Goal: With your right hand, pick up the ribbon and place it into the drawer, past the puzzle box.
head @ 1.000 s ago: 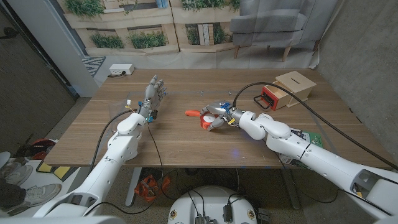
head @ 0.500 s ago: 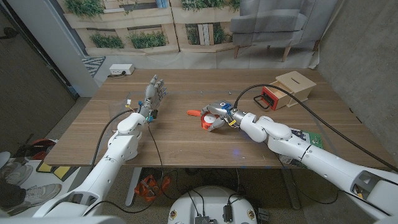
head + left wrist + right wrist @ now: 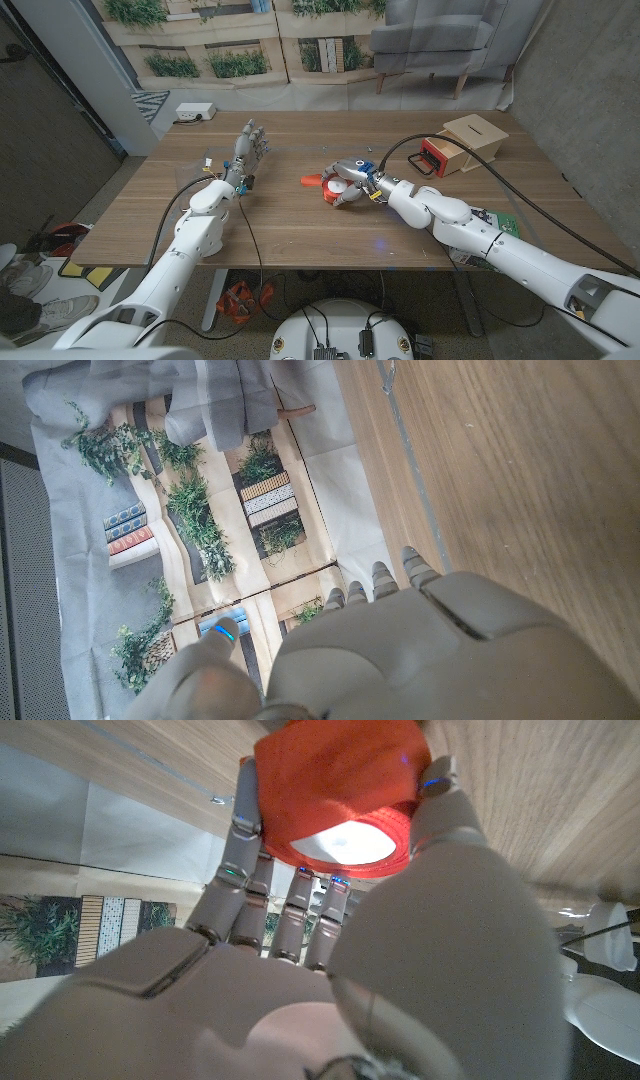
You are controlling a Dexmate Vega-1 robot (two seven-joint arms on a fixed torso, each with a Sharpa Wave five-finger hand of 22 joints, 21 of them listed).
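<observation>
**Ribbon held in right hand near table centre**

Ribbon [image 3: 326,186] — an orange-red spool with a loose tail — was found at mid-table, with the right hand [image 3: 350,182] closed around it. The tail extended from the spool toward nine o'clock and lay on the wood. In the right wrist view the spool [image 3: 340,795] sat between the thumb on one side and the fingers [image 3: 246,830] on the other, its white core visible against the wooden table [image 3: 290,230]. Whether the spool was lifted clear of the surface or touching it could not be determined.

The drawer [image 3: 438,155] — red-fronted, pulled out of a light wooden box — stood at roughly two o'clock from the right hand, well apart from it. The puzzle box [image 3: 477,134], of plain wood with a slot in its top, stood just behind the drawer, touching or nearly touching it. A black cable looped over the table between the right hand and the drawer.

The left hand [image 3: 250,145] was positioned at about ten o'clock from the ribbon, well apart, fingers extended away from the robot and held apart, holding nothing. The left wrist view showed the back of that hand [image 3: 400,650] over the table's far edge.

A white box lay on the table at its far left corner.
</observation>
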